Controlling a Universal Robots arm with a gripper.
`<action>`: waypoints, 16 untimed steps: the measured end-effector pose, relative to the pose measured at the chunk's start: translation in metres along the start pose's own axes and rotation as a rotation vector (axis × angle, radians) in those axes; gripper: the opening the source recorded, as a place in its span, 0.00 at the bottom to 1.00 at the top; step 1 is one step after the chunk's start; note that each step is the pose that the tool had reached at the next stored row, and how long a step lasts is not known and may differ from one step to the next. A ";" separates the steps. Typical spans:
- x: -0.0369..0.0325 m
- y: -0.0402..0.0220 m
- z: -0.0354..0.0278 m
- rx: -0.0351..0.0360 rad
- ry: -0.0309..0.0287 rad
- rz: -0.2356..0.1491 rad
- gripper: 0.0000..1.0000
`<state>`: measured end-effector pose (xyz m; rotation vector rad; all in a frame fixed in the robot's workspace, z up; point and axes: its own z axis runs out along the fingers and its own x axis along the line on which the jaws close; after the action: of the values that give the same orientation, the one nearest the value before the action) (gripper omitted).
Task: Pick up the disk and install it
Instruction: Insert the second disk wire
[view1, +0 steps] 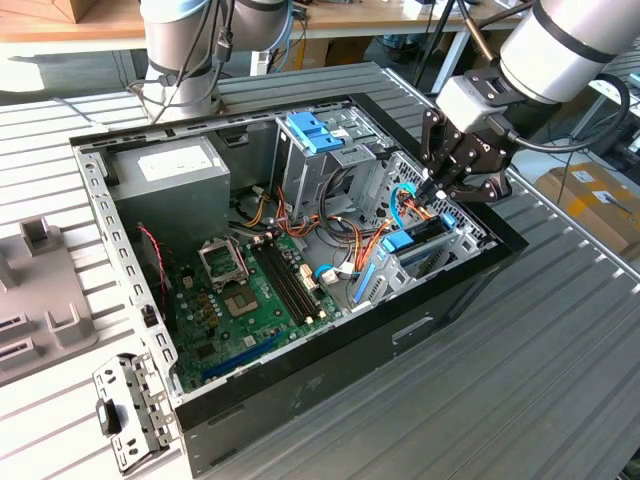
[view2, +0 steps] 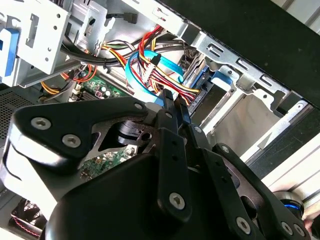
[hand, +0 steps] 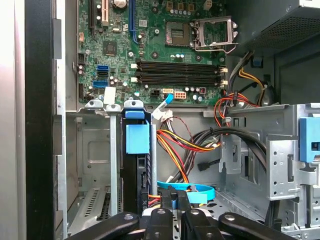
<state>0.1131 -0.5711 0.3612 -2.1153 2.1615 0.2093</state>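
With the disk (hand: 136, 165) already standing in its drive cage (hand: 95, 165), the gripper (view1: 437, 186) hovers closed on a cable just beside it, install step nearly done, likely needing only a final seating push.

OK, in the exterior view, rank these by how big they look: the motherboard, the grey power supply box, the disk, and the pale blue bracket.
Largest to smallest, as seen:
1. motherboard
2. grey power supply box
3. and 4. disk and pale blue bracket: they look alike in size, and the disk is partly hidden in its bay under the gripper, so no ranking.
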 end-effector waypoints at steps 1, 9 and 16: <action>0.0000 0.0000 0.0000 0.0000 0.0000 0.000 0.16; 0.0010 0.0002 0.0001 0.0000 -0.0001 0.000 0.16; 0.0063 0.0023 -0.0005 0.0000 0.0000 0.000 0.16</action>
<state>0.1107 -0.5774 0.3606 -2.1152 2.1616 0.2093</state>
